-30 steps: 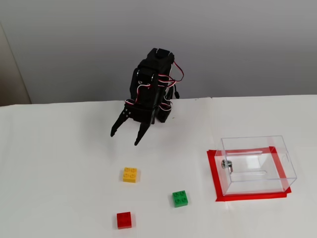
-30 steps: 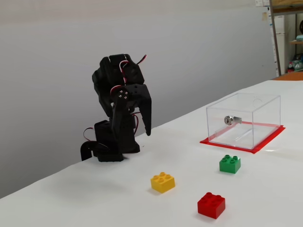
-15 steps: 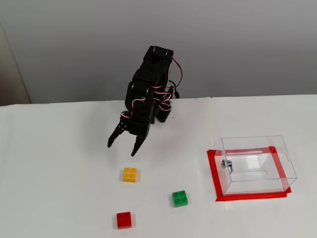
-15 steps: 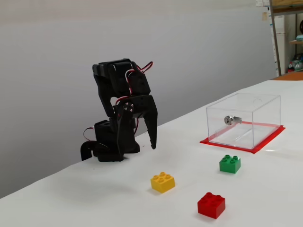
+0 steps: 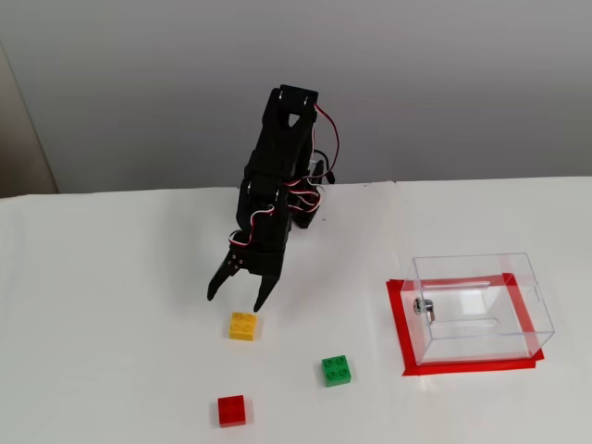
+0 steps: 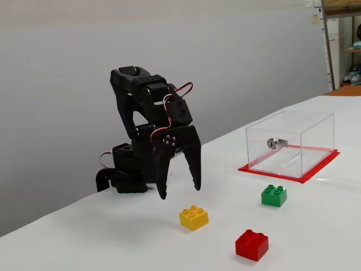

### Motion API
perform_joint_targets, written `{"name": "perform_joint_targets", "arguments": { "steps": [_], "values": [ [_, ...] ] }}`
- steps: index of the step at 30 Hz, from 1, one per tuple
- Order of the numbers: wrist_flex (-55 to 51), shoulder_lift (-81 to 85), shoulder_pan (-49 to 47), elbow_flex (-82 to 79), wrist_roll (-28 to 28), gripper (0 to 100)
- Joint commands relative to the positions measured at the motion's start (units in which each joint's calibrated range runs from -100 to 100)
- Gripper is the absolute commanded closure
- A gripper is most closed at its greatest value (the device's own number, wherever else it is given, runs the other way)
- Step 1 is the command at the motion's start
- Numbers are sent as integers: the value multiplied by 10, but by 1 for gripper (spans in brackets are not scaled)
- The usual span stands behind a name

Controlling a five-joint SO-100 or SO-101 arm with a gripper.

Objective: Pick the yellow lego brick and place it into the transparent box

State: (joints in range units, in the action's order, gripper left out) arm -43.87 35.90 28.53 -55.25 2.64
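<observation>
The yellow lego brick (image 5: 243, 326) (image 6: 194, 217) lies on the white table, studs up. My black gripper (image 5: 235, 302) (image 6: 180, 192) hangs just above and behind it, fingers half open and empty, pointing down. The transparent box (image 5: 479, 305) (image 6: 290, 142) stands to the right in both fixed views on a red tape rectangle (image 5: 400, 324), with a small metal fitting (image 5: 423, 306) on its side. The box looks empty.
A green brick (image 5: 336, 370) (image 6: 274, 195) lies between the yellow brick and the box. A red brick (image 5: 231, 410) (image 6: 251, 245) lies nearer the front edge. The arm's base (image 6: 127, 169) stands at the back by the grey wall.
</observation>
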Motion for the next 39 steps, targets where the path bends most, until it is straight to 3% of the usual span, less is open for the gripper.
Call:
{"name": "perform_joint_targets", "arguments": {
  "steps": [1, 11, 18, 26, 39],
  "values": [
    [15, -18, 1, 13, 2, 68],
    [16, -51, 2, 13, 2, 66],
    [16, -52, 2, 13, 1, 53],
    [69, -88, 0, 18, 2, 53],
    [66, -191, -6, 71, 2, 53]
  ]
}}
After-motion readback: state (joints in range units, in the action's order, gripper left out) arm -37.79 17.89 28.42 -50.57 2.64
